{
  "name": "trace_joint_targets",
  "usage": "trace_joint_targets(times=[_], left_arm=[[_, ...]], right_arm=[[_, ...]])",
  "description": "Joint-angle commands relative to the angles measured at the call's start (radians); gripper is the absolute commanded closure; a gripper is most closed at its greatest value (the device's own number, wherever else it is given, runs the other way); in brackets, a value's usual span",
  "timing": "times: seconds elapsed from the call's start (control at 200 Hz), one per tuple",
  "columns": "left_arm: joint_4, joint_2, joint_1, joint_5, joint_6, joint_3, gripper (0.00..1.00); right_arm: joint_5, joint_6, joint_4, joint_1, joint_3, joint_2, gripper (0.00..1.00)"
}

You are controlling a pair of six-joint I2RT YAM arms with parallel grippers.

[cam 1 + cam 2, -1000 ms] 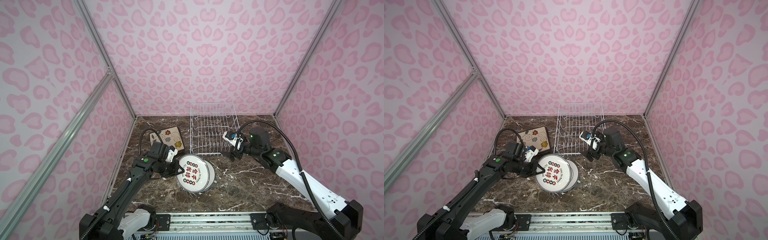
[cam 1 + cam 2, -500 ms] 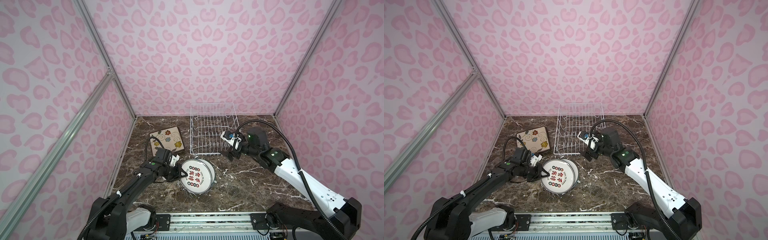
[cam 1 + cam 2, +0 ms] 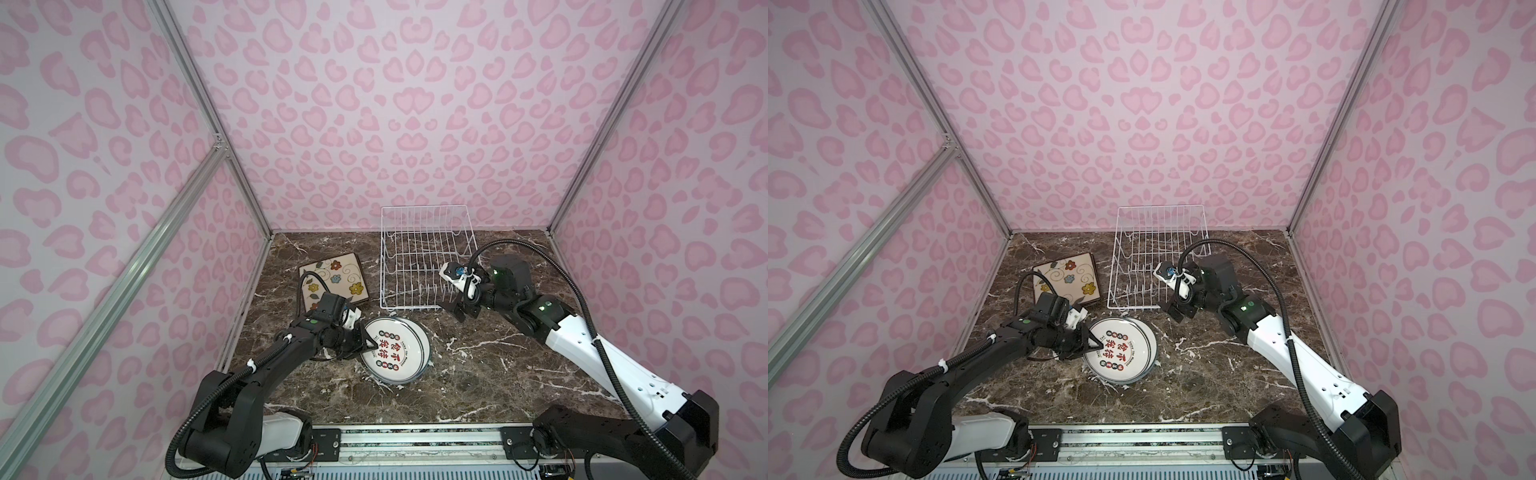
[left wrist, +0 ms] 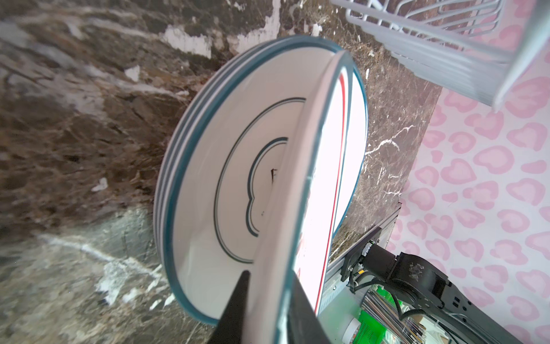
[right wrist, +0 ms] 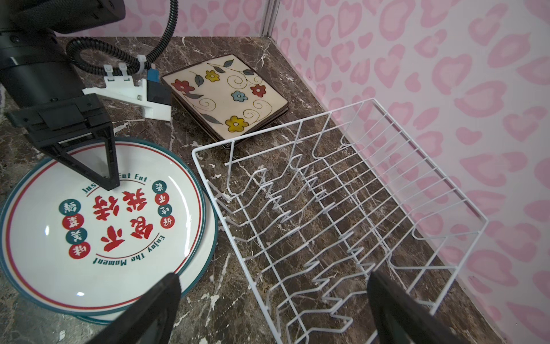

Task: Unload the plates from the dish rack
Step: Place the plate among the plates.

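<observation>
— Since you can see both arms, how do they sit?
— Left arm (image 3: 284,352) lies low, stretched forward over the counter (image 3: 478,374), bringing the left claw (image 3: 368,341) to the round plates (image 3: 399,353) from their left side. Right arm (image 3: 582,340) reaches forward with its elbow raised. The right claw (image 3: 457,311) hangs spread wide, gripping nothing, well above the counter at the near right corner of the rack (image 3: 424,207).
— Is the left claw gripping?
— Its jaws straddle the rim of the top plate (image 4: 300,166), one finger (image 5: 110,160) over the printed face, the other beneath. Whether they pinch the rim or have slackened, I cannot tell. In the left wrist view that plate tilts up off the one below.
— And the plates themselves?
— Round plates sit stacked on the counter just in front of the rack. They are white with teal rims, and the top one shows a red ring, red and teal characters and "Enjoy the Moment". Square plates (image 3: 334,279) lie stacked face up to the rack's left. They are cream with coloured flowers and swirls, and dark at the edges. The rack is white wire with upright tines, close to the back wall.
</observation>
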Motion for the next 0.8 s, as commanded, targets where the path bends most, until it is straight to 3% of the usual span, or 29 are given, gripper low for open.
trace_joint_targets(times=[0.0, 0.09, 0.205, 0.525, 0.795], left_arm=[[-0.08, 0.016, -0.003, -0.022, 0.045, 0.05, 0.58], [-0.158, 0.027, -0.002, -0.049, 0.084, 0.094, 0.43], [-0.201, 0.041, -0.005, -0.076, 0.096, 0.125, 0.3], [-0.286, 0.082, -0.033, -0.154, 0.102, 0.198, 0.12], [-0.25, 0.146, -0.078, -0.152, 0.084, 0.234, 0.06]], right_arm=[[0.011, -0.004, 0.025, 0.0, -0.006, 0.002, 0.0], [0.021, -0.002, 0.043, 0.001, -0.023, -0.006, 0.0], [0.021, 0.003, 0.051, 0.001, -0.03, -0.009, 0.01], [0.028, 0.004, 0.067, 0.0, -0.041, -0.012, 0.01], [0.019, 0.009, 0.081, 0.001, -0.037, 0.005, 0.01]])
